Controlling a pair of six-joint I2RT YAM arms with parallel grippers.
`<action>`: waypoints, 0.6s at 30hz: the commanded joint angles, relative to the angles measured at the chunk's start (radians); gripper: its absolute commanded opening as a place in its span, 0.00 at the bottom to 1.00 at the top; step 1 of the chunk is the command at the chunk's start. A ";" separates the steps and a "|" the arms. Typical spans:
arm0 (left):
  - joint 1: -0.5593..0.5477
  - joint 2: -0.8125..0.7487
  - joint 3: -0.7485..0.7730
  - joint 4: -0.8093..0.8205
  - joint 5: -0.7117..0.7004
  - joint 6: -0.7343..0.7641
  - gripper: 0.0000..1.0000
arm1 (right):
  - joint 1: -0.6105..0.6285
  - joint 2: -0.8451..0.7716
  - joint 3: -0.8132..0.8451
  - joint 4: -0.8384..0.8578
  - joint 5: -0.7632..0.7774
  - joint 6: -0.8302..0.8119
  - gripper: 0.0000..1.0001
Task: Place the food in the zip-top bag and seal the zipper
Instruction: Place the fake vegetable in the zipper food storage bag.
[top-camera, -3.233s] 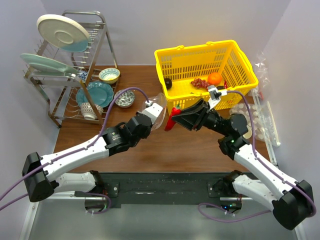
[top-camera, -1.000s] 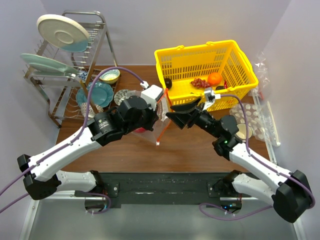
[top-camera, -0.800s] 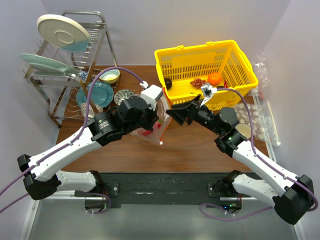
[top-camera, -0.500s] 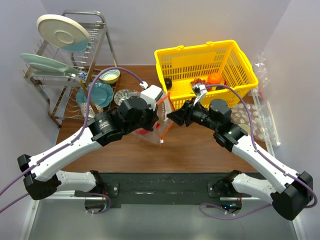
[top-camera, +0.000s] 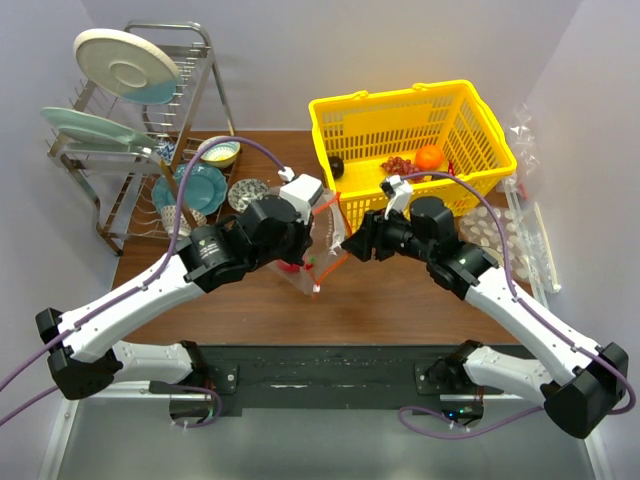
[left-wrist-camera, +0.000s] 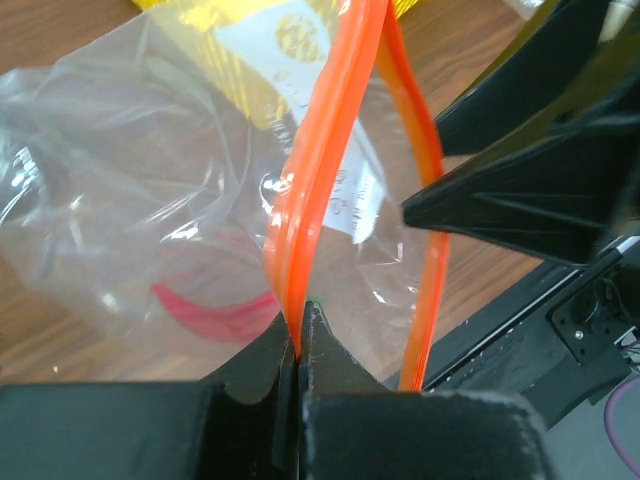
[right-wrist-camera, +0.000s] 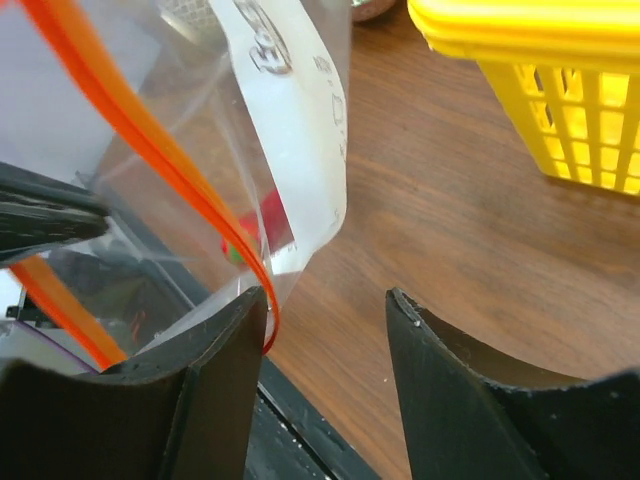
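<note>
Table (top-camera: 400, 300), yellow basket (top-camera: 400, 125) at the far side. It holds the orange (top-camera: 429, 157), grapes (top-camera: 400, 166) and a dark round fruit (top-camera: 336, 166).

Zip-top bag (left-wrist-camera: 130, 200) hangs above the table between the arms. The left gripper (left-wrist-camera: 300, 330) is clamped tight on one lip of the zipper (left-wrist-camera: 320, 150); the mouth gapes.

Change: seconds ago the right gripper (right-wrist-camera: 325, 295) carried a red pepper-like piece (left-wrist-camera: 215, 315). That piece now lies in the bag's bottom. The gripper has dropped to the mouth, jaws parted and holding nothing, the free orange lip touching one fingertip.

Judgement: one item is bagged, the basket fruit is not, and sealing is not yet due.
</note>
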 joint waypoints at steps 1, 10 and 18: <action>0.008 0.017 -0.037 -0.069 -0.033 -0.073 0.00 | 0.005 -0.021 0.123 -0.064 0.013 -0.059 0.56; 0.062 0.002 -0.036 -0.098 -0.102 -0.034 0.00 | -0.011 0.075 0.399 -0.290 0.185 -0.175 0.54; 0.117 0.065 0.047 -0.144 -0.306 0.126 0.00 | -0.285 0.327 0.736 -0.425 0.045 -0.238 0.54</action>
